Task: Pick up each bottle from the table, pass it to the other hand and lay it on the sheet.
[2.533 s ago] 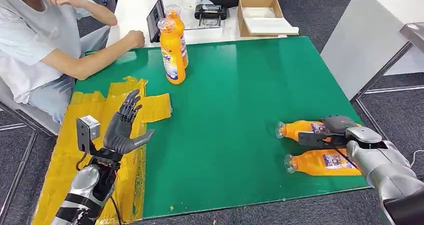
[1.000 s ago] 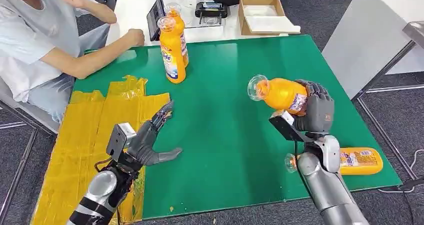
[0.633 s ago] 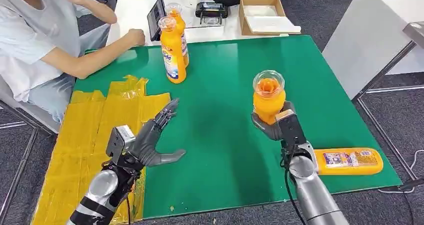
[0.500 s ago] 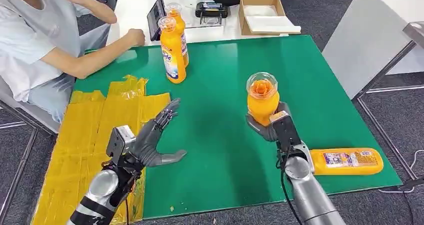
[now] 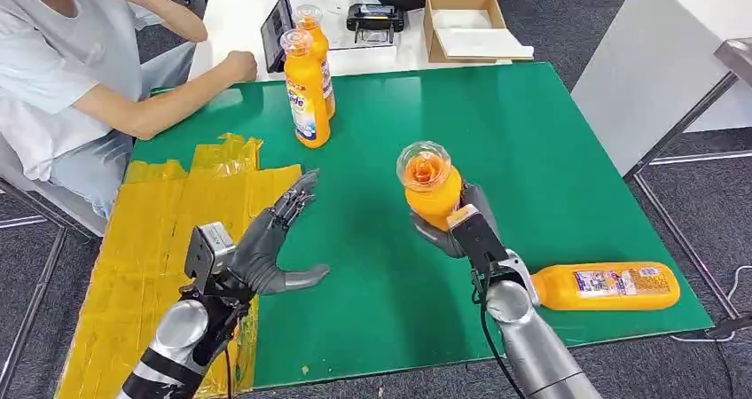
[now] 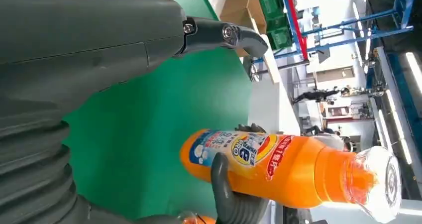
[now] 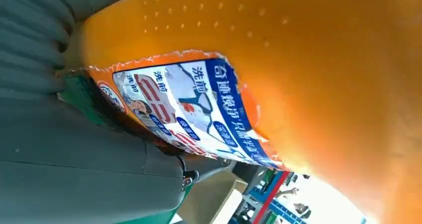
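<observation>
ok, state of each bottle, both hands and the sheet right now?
held bottle: upright in right hand, off the table
right hand: grips held bottle
left hand: empty, fingers apart
lying bottle: on its side, near table edge
standing bottles: two, upright
sheet: no bottle on it

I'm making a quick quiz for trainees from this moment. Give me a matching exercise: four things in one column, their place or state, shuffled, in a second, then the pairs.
1. right hand
2. left hand
3. bottle by the near right corner
4. yellow sheet

a. lying on its side
b. open, palm facing the held bottle
c. covers the table's left part
d. grips a bottle upright

Pairs: 1-d, 2-b, 3-a, 4-c
</observation>
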Controlling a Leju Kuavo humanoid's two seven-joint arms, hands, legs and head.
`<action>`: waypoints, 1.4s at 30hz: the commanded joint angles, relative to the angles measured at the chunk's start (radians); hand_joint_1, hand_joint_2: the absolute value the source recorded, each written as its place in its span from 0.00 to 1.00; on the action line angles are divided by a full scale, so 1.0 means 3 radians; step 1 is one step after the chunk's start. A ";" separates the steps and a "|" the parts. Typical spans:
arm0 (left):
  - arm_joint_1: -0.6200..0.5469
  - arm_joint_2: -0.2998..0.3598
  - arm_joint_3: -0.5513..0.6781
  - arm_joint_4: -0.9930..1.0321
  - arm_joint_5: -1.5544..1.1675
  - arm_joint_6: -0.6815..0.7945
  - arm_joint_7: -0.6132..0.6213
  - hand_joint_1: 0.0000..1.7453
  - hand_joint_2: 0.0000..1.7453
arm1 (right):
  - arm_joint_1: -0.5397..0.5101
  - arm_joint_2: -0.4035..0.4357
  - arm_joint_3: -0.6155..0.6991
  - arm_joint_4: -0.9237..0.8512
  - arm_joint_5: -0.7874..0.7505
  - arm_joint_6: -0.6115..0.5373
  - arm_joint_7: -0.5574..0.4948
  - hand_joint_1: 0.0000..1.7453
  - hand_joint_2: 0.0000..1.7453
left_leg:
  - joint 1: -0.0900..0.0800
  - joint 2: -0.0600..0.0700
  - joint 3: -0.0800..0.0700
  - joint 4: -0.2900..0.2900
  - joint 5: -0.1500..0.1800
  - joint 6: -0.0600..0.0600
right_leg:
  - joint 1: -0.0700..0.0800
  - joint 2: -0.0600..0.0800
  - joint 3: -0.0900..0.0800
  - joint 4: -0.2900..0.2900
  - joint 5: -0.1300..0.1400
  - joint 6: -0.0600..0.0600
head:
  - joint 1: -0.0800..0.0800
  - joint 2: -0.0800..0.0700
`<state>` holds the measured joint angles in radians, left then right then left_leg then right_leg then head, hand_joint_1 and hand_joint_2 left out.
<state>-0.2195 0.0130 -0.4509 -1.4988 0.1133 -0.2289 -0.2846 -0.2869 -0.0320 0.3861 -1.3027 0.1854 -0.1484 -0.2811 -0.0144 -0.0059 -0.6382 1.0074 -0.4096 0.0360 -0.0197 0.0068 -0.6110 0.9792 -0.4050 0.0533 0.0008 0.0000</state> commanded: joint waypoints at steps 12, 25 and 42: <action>-0.0136 0.0021 -0.0173 0.0032 -0.0137 0.0075 -0.0078 0.00 1.00 | -0.0281 0.0091 0.0328 0.0291 -0.0001 0.0068 0.0044 1.00 1.00 | 0.0004 0.0007 0.0009 0.0002 -0.0004 -0.0008 | 0.0004 0.0003 0.0009 0.0000 -0.0001 -0.0006 | 0.0000 0.0000; -0.0193 -0.0011 -0.0267 0.0073 -0.0140 0.0062 -0.0103 0.00 1.00 | -0.0449 0.0112 0.0507 0.0379 -0.0008 0.0221 0.0017 1.00 1.00 | 0.0003 0.0004 0.0007 0.0002 -0.0003 -0.0007 | 0.0003 0.0001 0.0008 0.0000 -0.0001 -0.0006 | 0.0000 0.0000; -0.0200 -0.0017 -0.0399 0.0017 -0.0146 0.0039 -0.0118 0.00 1.00 | -0.0615 0.0157 0.0682 0.0514 0.0023 0.0370 -0.0001 1.00 1.00 | 0.0003 0.0004 0.0010 0.0002 -0.0004 -0.0007 | 0.0003 0.0001 0.0010 0.0000 -0.0002 -0.0006 | 0.0000 0.0000</action>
<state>-0.2438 -0.0050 -0.5276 -1.5148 0.0744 -0.2201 -0.3189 -0.3928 0.0134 0.5303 -1.2371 0.1854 -0.0641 -0.2808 -0.0145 -0.0057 -0.6383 1.0074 -0.4096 0.0360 -0.0198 0.0069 -0.6112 0.9792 -0.4049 0.0533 0.0008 0.0000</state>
